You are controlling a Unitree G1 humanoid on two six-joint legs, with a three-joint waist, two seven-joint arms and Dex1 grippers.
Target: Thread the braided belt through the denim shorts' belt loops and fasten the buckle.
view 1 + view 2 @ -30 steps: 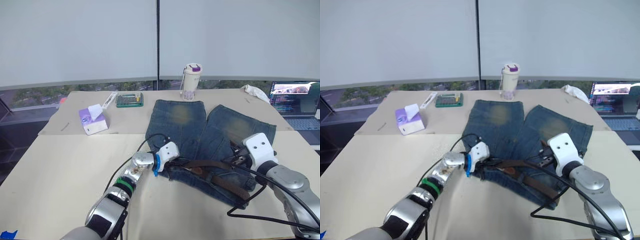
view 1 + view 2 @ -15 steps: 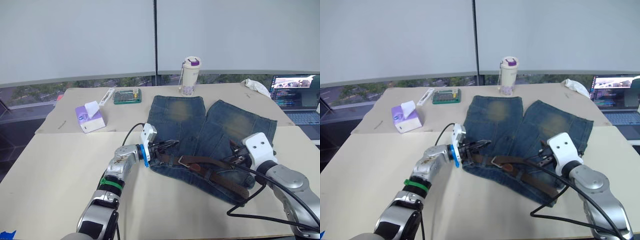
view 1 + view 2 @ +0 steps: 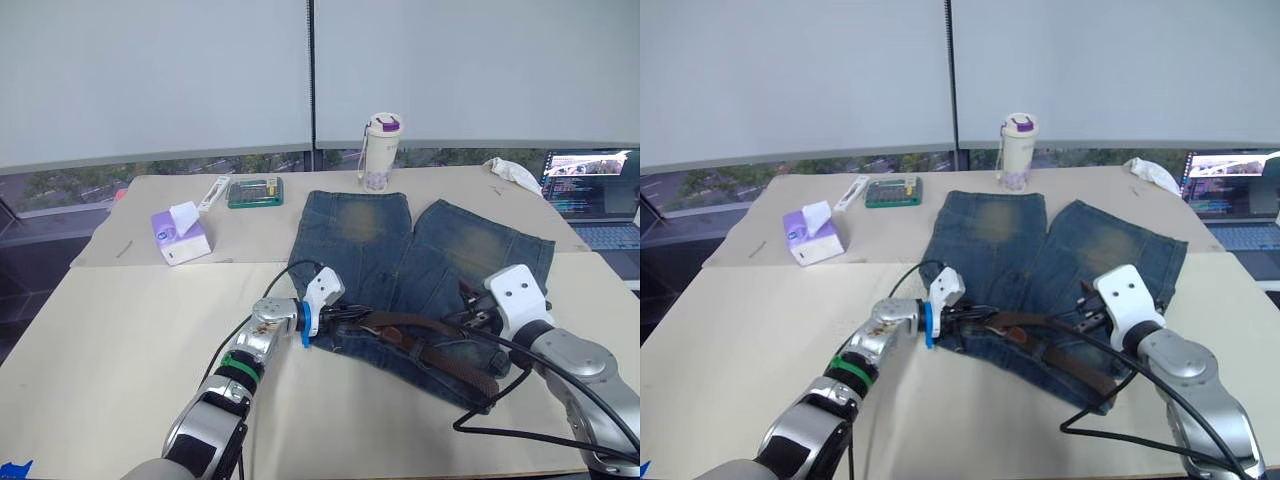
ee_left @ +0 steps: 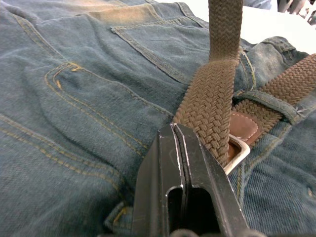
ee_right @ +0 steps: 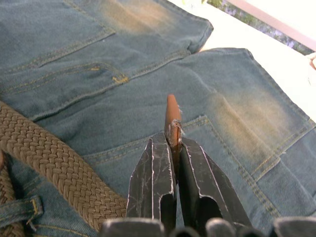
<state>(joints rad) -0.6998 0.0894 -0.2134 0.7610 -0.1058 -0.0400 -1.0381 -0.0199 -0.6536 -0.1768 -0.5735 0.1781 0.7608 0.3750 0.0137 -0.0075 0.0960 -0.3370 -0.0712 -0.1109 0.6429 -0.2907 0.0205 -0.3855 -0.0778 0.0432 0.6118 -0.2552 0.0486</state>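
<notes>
The denim shorts (image 3: pixel 400 255) lie flat on the table, waistband toward me. The braided belt (image 3: pixel 450 362) runs along the waistband, under a belt loop (image 4: pixel 269 101). Its silver buckle (image 4: pixel 238 152) lies at the waistband's left end. My left gripper (image 3: pixel 342 314) is shut at that end. In the left wrist view its tips (image 4: pixel 174 127) rest on the denim right beside the strap and buckle, with nothing visible between them. My right gripper (image 3: pixel 470 320) sits at the waistband's right side, shut on the belt's tapered brown tip (image 5: pixel 171 111), held just above the shorts' right leg.
At the table's far edge stand a tumbler (image 3: pixel 380 150), a green box (image 3: pixel 254 192) and a purple tissue box (image 3: pixel 181 236). A white cloth (image 3: pixel 510 176) and a laptop (image 3: pixel 595 195) are at the far right. Black cables (image 3: pixel 500 425) trail from my right arm.
Half a second ago my left gripper was already at the waistband's left end. It has moved a little toward me and to the right and still sits shut next to the buckle. The right gripper has stayed put.
</notes>
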